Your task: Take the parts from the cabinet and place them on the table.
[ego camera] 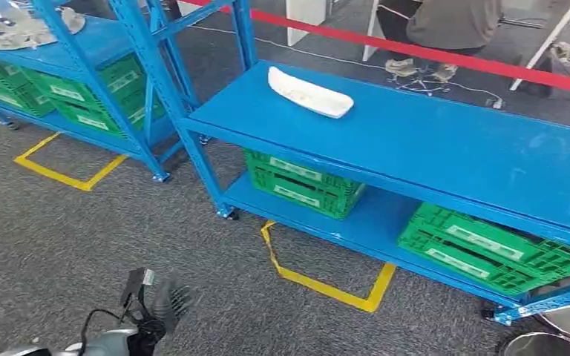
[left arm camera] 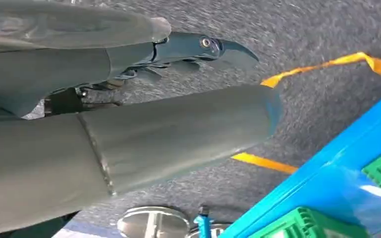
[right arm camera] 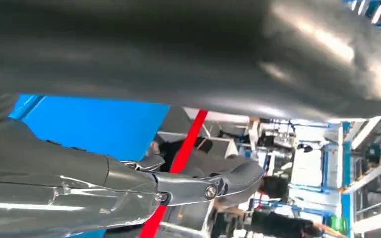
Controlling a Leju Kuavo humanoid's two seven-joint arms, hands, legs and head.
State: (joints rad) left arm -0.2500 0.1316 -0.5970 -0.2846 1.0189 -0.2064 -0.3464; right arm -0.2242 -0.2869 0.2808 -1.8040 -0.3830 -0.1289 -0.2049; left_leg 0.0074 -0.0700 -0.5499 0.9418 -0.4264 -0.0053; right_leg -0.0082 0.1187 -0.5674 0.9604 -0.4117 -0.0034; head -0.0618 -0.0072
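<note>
A white elongated part (ego camera: 310, 93) lies on the top of the blue table rack (ego camera: 445, 148), near its left end. Several silvery parts (ego camera: 15, 26) sit on the upper shelf of the blue cabinet (ego camera: 104, 44) at the far left. My left hand (ego camera: 159, 308) hangs low over the carpet, blurred, holding nothing; its thumb (left arm camera: 178, 129) and a dark finger (left arm camera: 203, 47) stretch out apart. My right hand (right arm camera: 129, 183) also holds nothing, and one finger (right arm camera: 223, 183) points past the blue rack toward the room beyond.
Green crates (ego camera: 300, 182) (ego camera: 490, 248) fill the lower shelf of the table rack, and more crates (ego camera: 82, 93) sit in the cabinet. Yellow tape (ego camera: 326, 285) marks the grey carpet. A red barrier (ego camera: 445, 55) runs behind, with a seated person (ego camera: 445, 22) beyond it.
</note>
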